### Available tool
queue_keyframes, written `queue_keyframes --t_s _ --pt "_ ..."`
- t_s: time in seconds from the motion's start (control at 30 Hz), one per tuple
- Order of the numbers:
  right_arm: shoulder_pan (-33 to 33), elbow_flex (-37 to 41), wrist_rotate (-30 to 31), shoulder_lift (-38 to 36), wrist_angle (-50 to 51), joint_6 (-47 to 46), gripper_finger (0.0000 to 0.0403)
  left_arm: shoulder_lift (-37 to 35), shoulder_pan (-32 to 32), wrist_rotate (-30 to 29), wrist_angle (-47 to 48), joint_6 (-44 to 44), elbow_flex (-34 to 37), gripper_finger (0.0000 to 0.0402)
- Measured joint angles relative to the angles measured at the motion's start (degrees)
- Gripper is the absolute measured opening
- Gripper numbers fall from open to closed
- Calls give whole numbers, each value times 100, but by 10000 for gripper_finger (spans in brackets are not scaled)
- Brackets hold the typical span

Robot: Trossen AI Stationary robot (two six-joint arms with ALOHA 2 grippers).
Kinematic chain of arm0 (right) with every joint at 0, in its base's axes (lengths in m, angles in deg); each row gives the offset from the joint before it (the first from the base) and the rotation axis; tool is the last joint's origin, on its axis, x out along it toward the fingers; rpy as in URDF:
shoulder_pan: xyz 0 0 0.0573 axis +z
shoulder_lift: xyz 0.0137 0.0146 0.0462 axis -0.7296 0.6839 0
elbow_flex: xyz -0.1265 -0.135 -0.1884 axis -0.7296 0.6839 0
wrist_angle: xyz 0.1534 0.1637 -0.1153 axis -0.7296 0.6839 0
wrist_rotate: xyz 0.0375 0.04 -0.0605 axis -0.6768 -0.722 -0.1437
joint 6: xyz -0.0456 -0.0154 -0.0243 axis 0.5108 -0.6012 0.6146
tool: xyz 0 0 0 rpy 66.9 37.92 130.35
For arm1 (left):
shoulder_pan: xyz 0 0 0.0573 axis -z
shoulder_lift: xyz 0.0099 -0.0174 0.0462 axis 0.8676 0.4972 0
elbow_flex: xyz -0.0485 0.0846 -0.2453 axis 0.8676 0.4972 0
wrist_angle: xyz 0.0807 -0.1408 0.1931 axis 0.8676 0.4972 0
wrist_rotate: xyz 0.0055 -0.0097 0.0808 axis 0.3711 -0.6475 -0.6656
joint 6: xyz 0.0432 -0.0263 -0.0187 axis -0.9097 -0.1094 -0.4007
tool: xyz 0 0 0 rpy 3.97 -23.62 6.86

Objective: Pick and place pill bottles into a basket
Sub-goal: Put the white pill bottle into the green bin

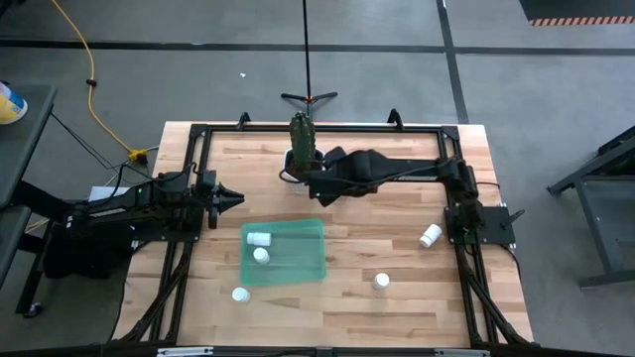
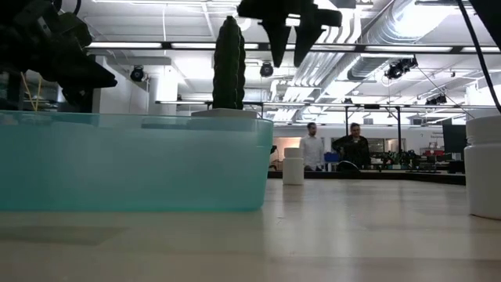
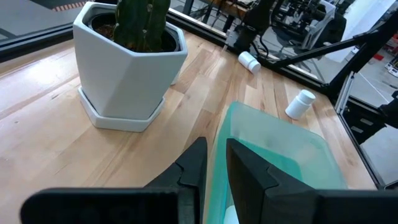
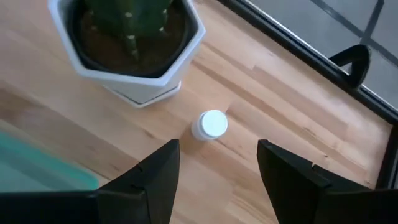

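Light wood plank surface [image 1: 377,317] is carrying a teal tray [image 1: 298,266] left of centre, a white hex cactus pot [image 3: 130,74] near the far edge, and loose white bottles: one [image 1: 240,295] just off the tray's near-left corner, one [image 1: 381,282] standing right of the tray, one [image 1: 430,236] lying by the right edge, one [image 4: 210,124] standing beside the pot.

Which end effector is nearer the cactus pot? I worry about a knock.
The right. The right end effector hangs open just beside the cactus pot; the left end effector waits partly open, farther off, toward the table's left edge.
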Motion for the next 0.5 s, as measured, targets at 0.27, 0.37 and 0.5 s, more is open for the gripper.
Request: queue_keyframes --t_s 0.27,0.37,0.5 --pt "219 0 -410 -349 1 64 205 0 0 1 0 0 0 97" --pt "366 0 -582 -417 1 63 205 0 -1 0 -1 0 0 97" --pt "586 0 -627 -470 -1 20 205 0 -2 0 0 0 2 97"
